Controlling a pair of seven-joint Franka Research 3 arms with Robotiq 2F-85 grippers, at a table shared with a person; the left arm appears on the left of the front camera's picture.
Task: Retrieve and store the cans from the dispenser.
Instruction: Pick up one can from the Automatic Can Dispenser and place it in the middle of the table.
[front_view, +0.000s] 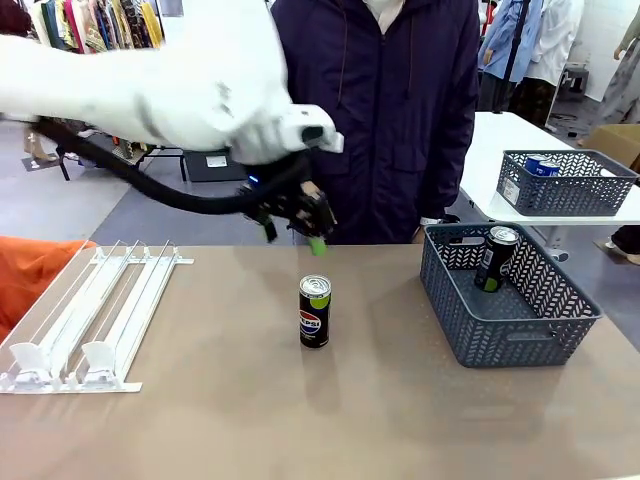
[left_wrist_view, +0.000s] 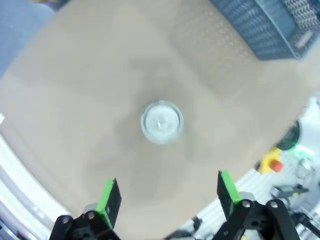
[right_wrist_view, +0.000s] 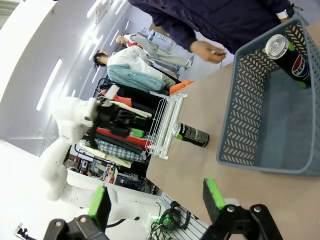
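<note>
The left arm reaches across the middle of the surface (front_view: 250, 420), its wrist turned straight down, left end effector (front_view: 300, 225) hanging with green pads spread wide and nothing between them. Right below it stands the black Pepsi can (front_view: 314, 311), upright and clear of the fingers. The right end effector (right_wrist_view: 157, 200) is spread and empty too. Another can (front_view: 496, 258) leans inside the grey basket (front_view: 510, 325), right of the Pepsi can; the dispenser (front_view: 90, 320) lies well to its left.

Rack (front_view: 90, 315) lower left of frame on table (front_view: 300, 420); one can (front_view: 314, 311) upright at centre. Basket (front_view: 505, 295) at right, holding a second can (front_view: 496, 258) leaning inside. Left gripper (front_view: 300, 222) above centre can.
</note>
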